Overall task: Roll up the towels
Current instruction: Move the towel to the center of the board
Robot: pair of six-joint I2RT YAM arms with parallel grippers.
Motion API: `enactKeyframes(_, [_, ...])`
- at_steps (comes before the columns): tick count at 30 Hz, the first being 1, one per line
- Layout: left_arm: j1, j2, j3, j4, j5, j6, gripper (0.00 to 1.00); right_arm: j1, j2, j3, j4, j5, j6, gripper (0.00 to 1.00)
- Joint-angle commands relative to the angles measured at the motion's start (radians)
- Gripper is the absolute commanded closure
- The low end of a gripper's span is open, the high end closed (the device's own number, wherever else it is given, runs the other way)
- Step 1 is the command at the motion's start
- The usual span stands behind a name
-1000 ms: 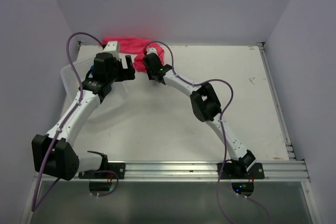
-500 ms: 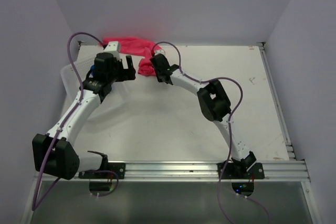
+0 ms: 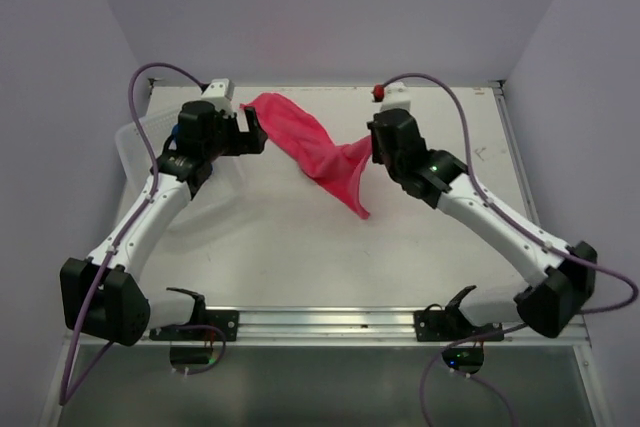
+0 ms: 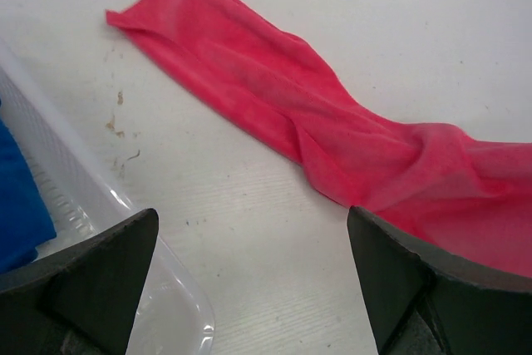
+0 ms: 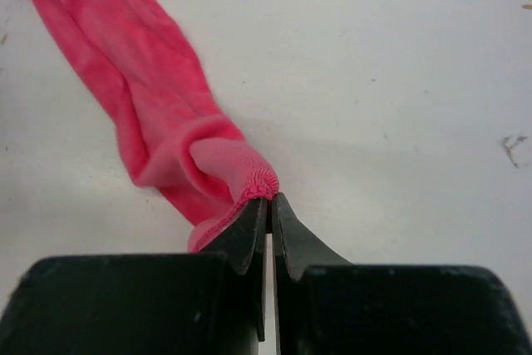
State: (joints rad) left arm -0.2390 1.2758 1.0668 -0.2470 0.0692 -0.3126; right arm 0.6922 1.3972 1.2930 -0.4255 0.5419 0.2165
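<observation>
The pink-red towel lies stretched in a long strip across the back of the table, from beside my left gripper toward the middle. My right gripper is shut on the towel's hem, holding that end well above the table, and the rest trails away to the left. My left gripper stands open above bare table, with the towel just past its right finger. The blue towel sits in the basket at the left.
A clear plastic basket stands at the back left under my left arm, its rim beside my left finger. A small red bit shows at my right gripper. A metal rail runs along the near edge.
My right gripper shut on the pink-red towel and swung right, dragging it out of the back-left corner into a long strip. The left arm stayed still.
</observation>
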Motion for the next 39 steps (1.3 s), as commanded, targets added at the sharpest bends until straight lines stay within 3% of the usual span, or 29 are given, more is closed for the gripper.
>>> enactKeyframes(1, [-0.025,-0.026,-0.010,0.061,0.078,-0.016,0.00,-0.006,-0.176,-0.098,-0.100,0.069,0.049,1.00])
enactKeyframes(7, [-0.100,0.000,0.018,0.026,0.125,-0.011,0.00,-0.006,-0.332,-0.254,-0.173,0.118,0.121,1.00])
enactKeyframes(17, [-0.170,-0.001,-0.053,0.038,0.178,-0.095,0.00,-0.016,-0.392,-0.337,-0.130,0.105,0.205,1.00])
enactKeyframes(23, [-0.236,0.192,0.082,0.009,0.092,-0.083,0.01,-0.019,-0.432,-0.397,-0.163,0.151,0.291,1.00])
enactKeyframes(32, [-0.243,0.681,0.574,-0.171,-0.048,-0.036,0.10,-0.029,-0.555,-0.552,-0.193,0.150,0.405,1.00])
enactKeyframes(39, [-0.238,0.777,0.598,-0.232,-0.183,-0.108,0.11,-0.043,-0.541,-0.563,-0.205,0.176,0.437,1.00])
